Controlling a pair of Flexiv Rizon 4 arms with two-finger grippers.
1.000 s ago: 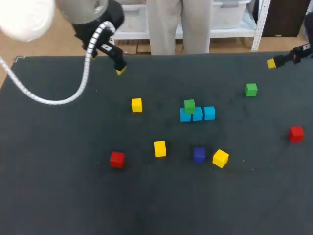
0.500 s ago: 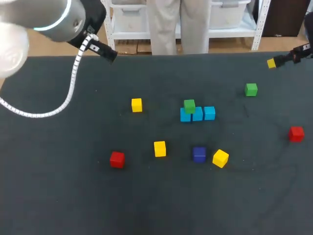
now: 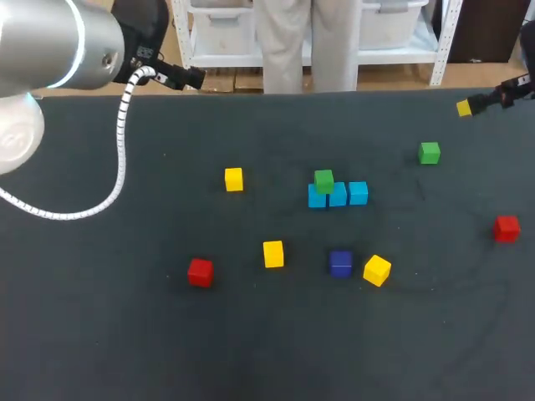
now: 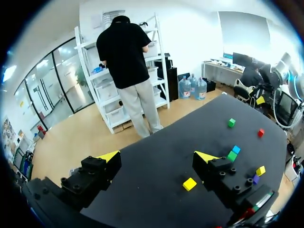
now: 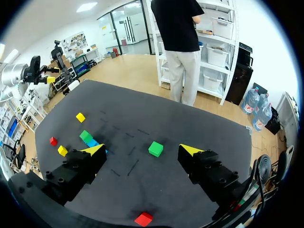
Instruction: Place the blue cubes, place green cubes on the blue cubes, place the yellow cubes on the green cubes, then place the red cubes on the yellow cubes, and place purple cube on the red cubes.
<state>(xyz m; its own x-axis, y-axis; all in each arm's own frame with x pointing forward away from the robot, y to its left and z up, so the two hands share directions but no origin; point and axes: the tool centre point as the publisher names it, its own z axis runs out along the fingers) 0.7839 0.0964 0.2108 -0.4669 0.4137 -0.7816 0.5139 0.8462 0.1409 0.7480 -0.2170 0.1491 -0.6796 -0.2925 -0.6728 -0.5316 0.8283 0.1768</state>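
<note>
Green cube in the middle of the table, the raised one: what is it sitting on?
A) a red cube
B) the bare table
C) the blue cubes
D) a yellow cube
C: the green cube rests on top of the row of three blue cubes, toward its left end.

Three light-blue cubes (image 3: pixel 337 195) sit in touching row near middle of dark table (image 3: pixel 100 334). Stacked green cube (image 3: pixel 323 180) rests atop row's left end. Loose green cube (image 3: pixel 430 152) lies alone, right of row and farther back, well apart. Far yellow cube (image 3: pixel 234 179) lies left of row. Near yellow cube (image 3: pixel 273 253) lies closer to front. Skewed yellow cube (image 3: pixel 377 270), turned corner-on, lies just beside purple cube (image 3: pixel 340 263), in front of row. Left red cube (image 3: pixel 201 271) lies front left. Right red cube (image 3: pixel 506 228) lies near right edge.
</note>
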